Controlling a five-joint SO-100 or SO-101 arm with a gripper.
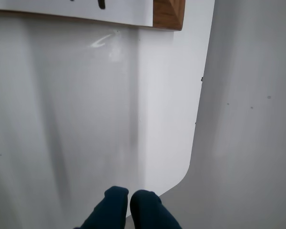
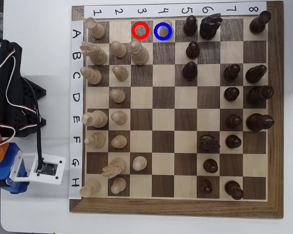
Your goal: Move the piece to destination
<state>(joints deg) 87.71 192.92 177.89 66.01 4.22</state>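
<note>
My arm's parked off the left edge of the bench [image 2: 36, 214], beside the chessboard [image 2: 176, 206]. My tool [image 1: 129, 206] is closed on nothing. The piece [image 2: 140, 30] looks to be in the blue ring on the board's top row, next to the destination [image 2: 163, 31]. It stands upright with its long axis vertical. I reckon it's light, hard and tippy, so I'd pinch under the head.

Overhead view, white paper strip [image 2: 176, 10] along the chessboard's [image 2: 176, 207] top edge with handwritten numbers 1 to 8, white strip [image 2: 76, 107] down its left edge with letters A to H, wrist view lettering unreadable
</note>
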